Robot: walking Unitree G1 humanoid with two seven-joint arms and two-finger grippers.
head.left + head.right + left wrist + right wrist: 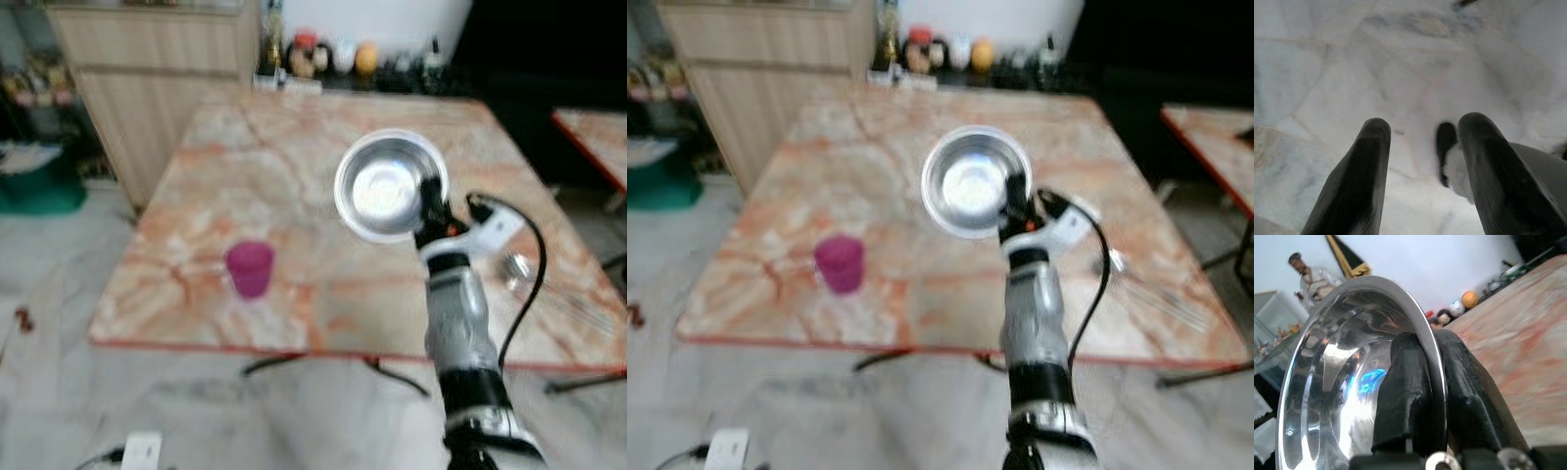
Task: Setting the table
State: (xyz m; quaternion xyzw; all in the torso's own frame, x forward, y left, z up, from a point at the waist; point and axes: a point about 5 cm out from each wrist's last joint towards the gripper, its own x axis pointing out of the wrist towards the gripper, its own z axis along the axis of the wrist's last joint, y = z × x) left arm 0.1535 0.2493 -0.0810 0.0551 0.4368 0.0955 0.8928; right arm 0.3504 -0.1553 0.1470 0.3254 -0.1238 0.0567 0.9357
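A shiny steel bowl [387,186] hangs tilted above the marble table [294,166], its hollow facing me. My right gripper [429,201] is shut on the bowl's rim [1432,367], one finger inside and one outside. A magenta cup [250,268] stands upright near the table's front left part. Steel cutlery [529,279] lies near the table's right edge, blurred. My left gripper [1422,161] hangs open over the pale floor, nothing between its fingers.
A wooden cabinet [147,69] stands at the back left. Small jars and figurines [333,59] stand beyond the table's far edge. A second table [593,137] is at the right. A white box with a cable [137,452] is part of my left gripper.
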